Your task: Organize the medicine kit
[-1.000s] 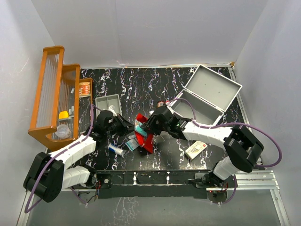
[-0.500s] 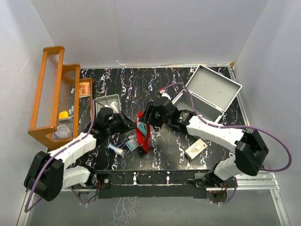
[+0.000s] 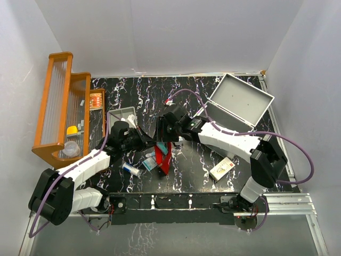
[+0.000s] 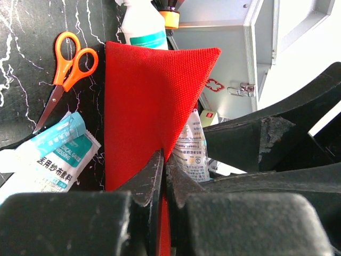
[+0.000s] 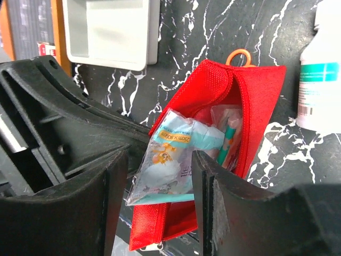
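The medicine kit (image 3: 234, 109) stood open at the far right of the black marbled tabletop (image 3: 160, 96). Its long axis ran from far-left to near-right, its lid was thrown back toward the far right corner, and its open base faced the near-left. The left arm lay low, reaching forward and rightward from its base. The left gripper (image 4: 163, 160) had its fingers pressed together on a fold of the red pouch (image 4: 149, 101) and held it on edge at mid-table. The right arm stretched leftward past the kit, its wrist bent down over the pouch. The right gripper (image 5: 159, 178) had its fingers set apart either side of a clear packet (image 5: 170, 154) jutting from the pouch's mouth. Whether they gripped the packet could not be told.
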Controlling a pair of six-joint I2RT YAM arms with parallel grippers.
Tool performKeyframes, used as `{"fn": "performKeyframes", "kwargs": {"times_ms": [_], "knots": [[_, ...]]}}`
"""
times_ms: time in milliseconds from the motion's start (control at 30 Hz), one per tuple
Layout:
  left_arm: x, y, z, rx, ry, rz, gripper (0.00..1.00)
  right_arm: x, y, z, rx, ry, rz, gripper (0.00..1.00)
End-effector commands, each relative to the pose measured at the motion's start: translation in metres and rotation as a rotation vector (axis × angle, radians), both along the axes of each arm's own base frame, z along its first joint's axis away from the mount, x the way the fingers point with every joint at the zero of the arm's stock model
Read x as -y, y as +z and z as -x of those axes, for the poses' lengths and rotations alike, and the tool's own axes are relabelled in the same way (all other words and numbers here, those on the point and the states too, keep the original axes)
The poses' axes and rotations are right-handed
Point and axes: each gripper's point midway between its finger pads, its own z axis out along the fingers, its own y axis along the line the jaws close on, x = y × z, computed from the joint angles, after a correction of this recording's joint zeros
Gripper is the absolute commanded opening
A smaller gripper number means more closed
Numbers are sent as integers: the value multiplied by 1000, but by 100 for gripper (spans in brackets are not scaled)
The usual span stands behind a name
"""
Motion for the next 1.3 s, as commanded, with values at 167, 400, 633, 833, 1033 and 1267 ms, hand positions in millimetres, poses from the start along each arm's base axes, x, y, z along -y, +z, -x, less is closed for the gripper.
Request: {"fn": "performKeyframes", "kwargs": {"times_ms": [167,400,633,833,1033,1267], "knots": [[11,23,-5,60,-40,61,0,14,11,-3,14,-22,116,25],[10,22,-8,70,-23,57,0,18,27,1,33,-36,81,4],[7,18,-11,62,-13,32,0,26,54,-2,76,-133,-4,0],[8,16,-11,49,-11,35,0,35,53,-8,94,-218,-14,0],[10,16,-12,41,-8,47,0,32,37,-13,46,-276,-11,0],[10,15,-11,36,-6,51,0,44,28,-21,42,-383,42,0]]}}
